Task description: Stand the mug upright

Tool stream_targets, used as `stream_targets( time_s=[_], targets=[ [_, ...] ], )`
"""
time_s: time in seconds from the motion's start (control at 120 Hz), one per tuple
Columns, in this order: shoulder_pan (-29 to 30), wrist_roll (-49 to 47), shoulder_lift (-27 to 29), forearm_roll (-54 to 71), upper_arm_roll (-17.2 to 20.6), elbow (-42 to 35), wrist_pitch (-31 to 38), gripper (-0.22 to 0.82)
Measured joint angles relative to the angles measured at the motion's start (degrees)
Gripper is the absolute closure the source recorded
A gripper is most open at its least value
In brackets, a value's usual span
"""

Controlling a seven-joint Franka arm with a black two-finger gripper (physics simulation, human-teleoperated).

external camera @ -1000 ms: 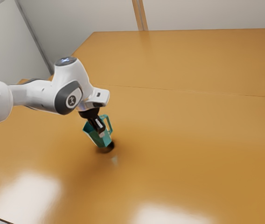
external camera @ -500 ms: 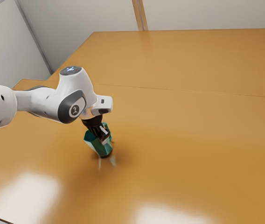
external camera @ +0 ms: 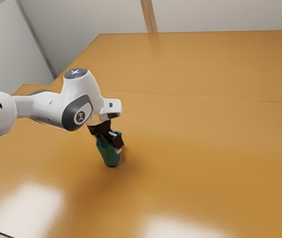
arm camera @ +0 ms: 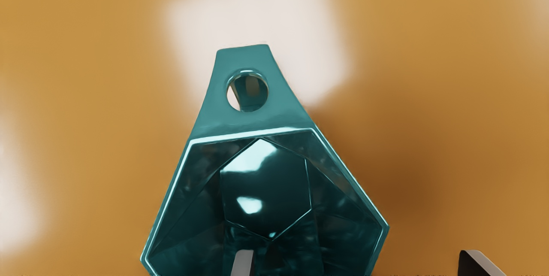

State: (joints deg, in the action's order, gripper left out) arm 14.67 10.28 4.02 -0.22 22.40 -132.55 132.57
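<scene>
- The mug [external camera: 109, 154], which is teal, is on the table [external camera: 205, 168], in the left half of the exterior view, a little below the middle height.
- Its opening is turned up, and the wrist view looks down inside to the six-sided bottom [arm camera: 266, 190]. If the mug leans a little, I cannot tell.
- The handle [arm camera: 244, 117] goes out from one side of the rim [arm camera: 253, 134] and has a round hole.
- The gripper [external camera: 114, 146], black, is at the upper part of the mug. It is wide: in the wrist view, one finger [arm camera: 242, 263] is over the mouth of the mug, and the other finger [arm camera: 480, 265] is outside, apart from the wall of the mug. So it is not holding the mug.
- The white arm [external camera: 41, 110] comes in from the exterior view's left edge.
- Bright reflections lie on the table at the lower left and the bottom of the exterior view.
- Behind is a pale wall [external camera: 220, 15], at the top.
</scene>
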Motion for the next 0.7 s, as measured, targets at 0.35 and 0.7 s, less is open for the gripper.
stream_targets(
  time_s=[0.35, 0.7],
  targets=[
    [0.96, -2.20, -2.29, -0.24, 0.20, 23.76, -18.78, 0.02],
    [-4.01, -4.56, -8.77, 0.02, -8.30, 45.17, -35.09, 0.00]
  ],
)
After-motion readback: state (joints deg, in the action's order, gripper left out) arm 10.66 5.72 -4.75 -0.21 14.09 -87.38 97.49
